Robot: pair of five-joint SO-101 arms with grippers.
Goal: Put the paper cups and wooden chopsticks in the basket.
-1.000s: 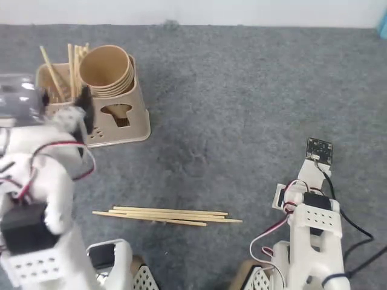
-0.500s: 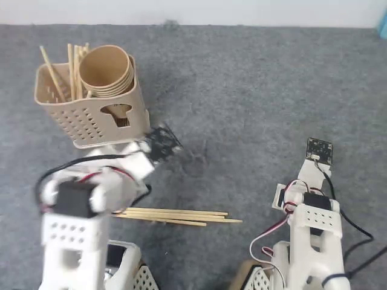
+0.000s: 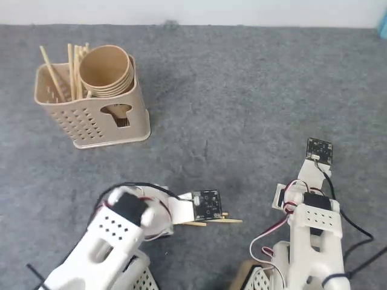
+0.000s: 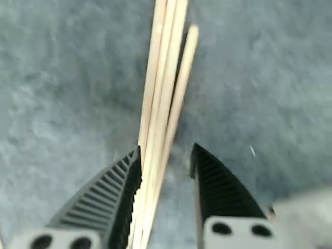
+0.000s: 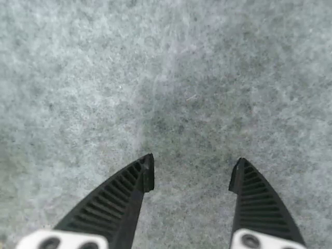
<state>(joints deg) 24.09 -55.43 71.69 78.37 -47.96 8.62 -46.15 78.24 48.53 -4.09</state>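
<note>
Paper cups point(image 3: 106, 69) stacked upright in beige basket point(image 3: 91, 124) w/ some chopsticks point(image 3: 72, 72); loose chopsticks point(image 4: 163, 98) flat, close together.

Robotics lab or test setup, by look. Bench point(image 3: 254, 90) covered in grey carpet-like felt; plain pale wall point(image 3: 242, 12) behind. White left arm point(image 3: 115, 229), right arm point(image 3: 314, 223); exposed wires point(image 3: 269, 232), bare circuit board point(image 3: 318, 149).

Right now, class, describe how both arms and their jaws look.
The left arm and right arm are white with rows of holes, looped red, black and white cables, and a black circuit board at each wrist. Their jaws are black, ribbed and taper to points.
</note>
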